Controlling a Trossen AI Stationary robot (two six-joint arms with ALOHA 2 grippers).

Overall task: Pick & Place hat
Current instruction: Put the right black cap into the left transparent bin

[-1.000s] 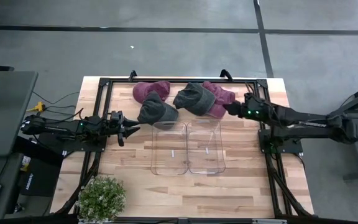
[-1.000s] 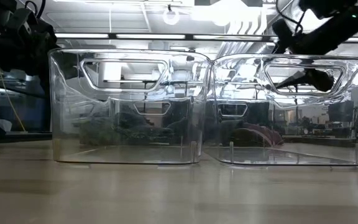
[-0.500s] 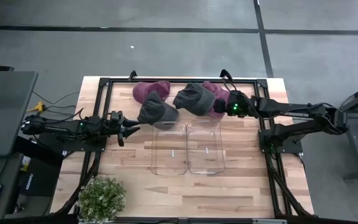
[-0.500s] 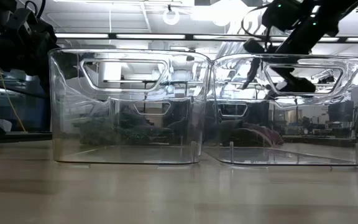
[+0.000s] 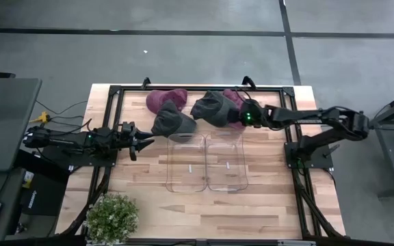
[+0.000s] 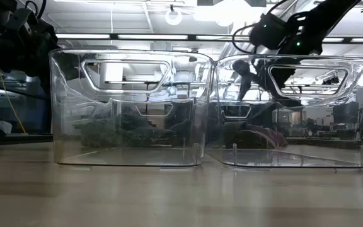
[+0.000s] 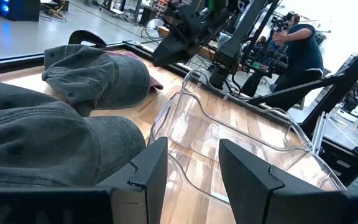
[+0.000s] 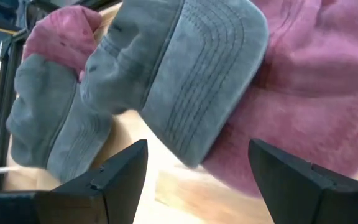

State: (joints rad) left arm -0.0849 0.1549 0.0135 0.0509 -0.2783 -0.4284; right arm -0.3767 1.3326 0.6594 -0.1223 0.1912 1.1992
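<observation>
Several caps lie along the table's far edge. A maroon cap (image 5: 166, 99) and a grey cap (image 5: 173, 123) are at the left. A second grey cap (image 5: 212, 107) rests its brim (image 8: 197, 81) on another maroon cap (image 5: 238, 102) (image 8: 309, 93). My right gripper (image 5: 235, 116) (image 8: 197, 171) hovers open, slanting down just above that brim and the maroon cap, touching neither. My left gripper (image 5: 144, 141) (image 7: 194, 168) waits open and level at the table's left, beside the left grey cap (image 7: 36, 143).
Two clear plastic bins (image 5: 187, 164) (image 5: 226, 160) stand side by side at the table's middle, just near of the caps. A potted plant (image 5: 111, 217) sits at the near left corner. A black frame rail (image 5: 204, 87) runs along the far edge.
My right gripper has travelled toward the table's left and downward, from beside the right-hand maroon cap to over it and the grey brim, tipping further down. Its fingers stay open. The caps have not moved.
</observation>
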